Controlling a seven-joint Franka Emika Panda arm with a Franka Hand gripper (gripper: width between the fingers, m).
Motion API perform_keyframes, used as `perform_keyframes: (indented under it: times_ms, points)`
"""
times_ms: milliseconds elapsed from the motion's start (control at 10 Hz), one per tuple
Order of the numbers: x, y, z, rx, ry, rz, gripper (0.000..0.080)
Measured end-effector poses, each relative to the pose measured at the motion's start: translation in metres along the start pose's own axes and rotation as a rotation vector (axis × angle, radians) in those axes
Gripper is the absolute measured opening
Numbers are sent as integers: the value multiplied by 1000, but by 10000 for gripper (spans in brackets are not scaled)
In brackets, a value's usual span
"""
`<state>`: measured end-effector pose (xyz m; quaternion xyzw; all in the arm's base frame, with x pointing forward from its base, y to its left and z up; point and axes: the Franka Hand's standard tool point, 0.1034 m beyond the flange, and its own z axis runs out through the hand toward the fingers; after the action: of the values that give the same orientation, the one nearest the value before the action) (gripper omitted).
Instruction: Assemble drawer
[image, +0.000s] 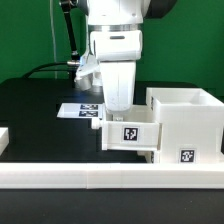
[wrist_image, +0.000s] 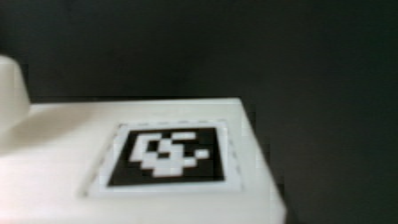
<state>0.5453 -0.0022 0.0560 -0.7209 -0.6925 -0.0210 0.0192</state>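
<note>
Gripper (image: 118, 106) is sitting low over a small tray (image: 131, 136), just beside the big case (image: 186, 124) on the exterior view's right. Fingers are hidden, so can't tell if it's gripping. Risk: tray is going in skewed and jamming on the case edge. Marker board (image: 80, 111) is lying behind.

- Black matte tabletop (image: 35, 105), backed by a green wall.
- Large white plastic cube-shaped drawer case (image: 188, 120), open on top, standing at the exterior view's right, tagged on its front.
- Smaller white plastic tray (image: 130, 135), tagged, touching the case's side.
- Flat white marker board (image: 78, 111) lying behind.
- Long low white rail (image: 110, 176) along the front edge.
</note>
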Motion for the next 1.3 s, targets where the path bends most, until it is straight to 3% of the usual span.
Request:
perform_keyframes:
  times_ms: [300,800,1100,1300]
  points:
    - [11,1,-1,2,0,-40,42]
    - [12,1,-1,1,2,-39,42]
    - [29,1,0,9,6,-46,42]
    - [30,2,0,8,7,-51,42]
